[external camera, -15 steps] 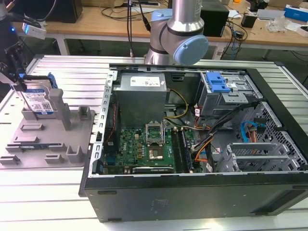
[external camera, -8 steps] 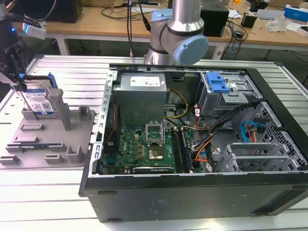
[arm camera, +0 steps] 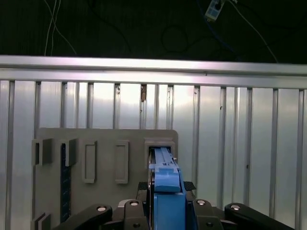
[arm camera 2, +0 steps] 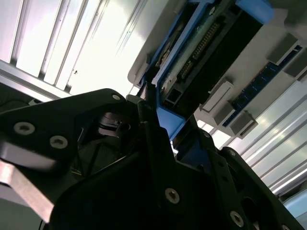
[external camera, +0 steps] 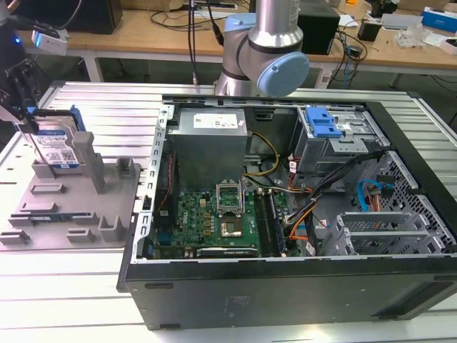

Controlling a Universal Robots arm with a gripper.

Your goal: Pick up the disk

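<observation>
disk (external camera: pixel 56 146) stands on edge in a slot at the far corner of the grey holder (external camera: pixel 71 207), on the exterior view's left. label side faces the camera there, blue rails run along its edges. in the first wrist view the disk (arm camera: pixel 165 187) shows edge-on, blue rail toward the camera, seated in a holder (arm camera: pixel 105 163) pocket. in the second wrist view the disk (arm camera 2: pixel 206 52) shows its connector end and dark underside, blue rail alongside.

gripper (external camera: pixel 21 107) comes in at the disk from the exterior view's left edge, dark fingers (external camera: pixel 16 86) reaching down over the top of the disk. jaws sit either side of the disk's blue rail in both wrist views, gripper (arm camera: pixel 165 211) straddling it closely, gripper (arm camera 2: pixel 158 129) bracketing the rail end. cannot tell whether the jaws are actually clamped on it or just beside it. disk bottom is in the holder slot.

holder lies flat on the ribbed metal bench (external camera: pixel 100 107), with several other empty-looking slots and posts on it. just beside it, toward the exterior view's right, an open computer case (external camera: pixel 285 214) lies on the bench, with a green motherboard (external camera: pixel 214 221), a power supply (external camera: pixel 211 143) and a blue-latched drive cage (external camera: pixel 332 132) inside. the arm's base (external camera: pixel 260 50) stands behind the case.
</observation>
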